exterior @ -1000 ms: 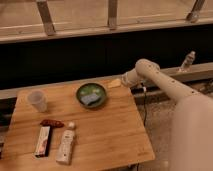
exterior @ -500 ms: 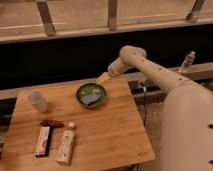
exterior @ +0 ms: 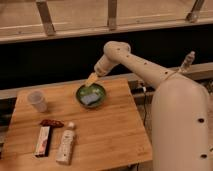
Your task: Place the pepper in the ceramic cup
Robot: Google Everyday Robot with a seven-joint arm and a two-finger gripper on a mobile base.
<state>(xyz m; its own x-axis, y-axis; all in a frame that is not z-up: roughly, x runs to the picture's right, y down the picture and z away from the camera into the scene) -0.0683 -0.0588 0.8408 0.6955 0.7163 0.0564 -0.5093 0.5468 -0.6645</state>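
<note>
You had the pepper [exterior: 52, 123] lying flat on the tabletop [exterior: 110, 131], toward its front left: small, dark red and elongated, its long axis running roughly left to right, with nothing gripping it. The ceramic cup [exterior: 37, 101] stood upright behind it, near the tabletop's back left corner. It was pale whitish-grey and handleless, tapering down from a wider rim, mouth facing up. Cup and pepper sat near each other but apart. Your pincer [exterior: 91, 79] hung over the back middle of the tabletop, right of the cup and well apart from the pepper.
</note>
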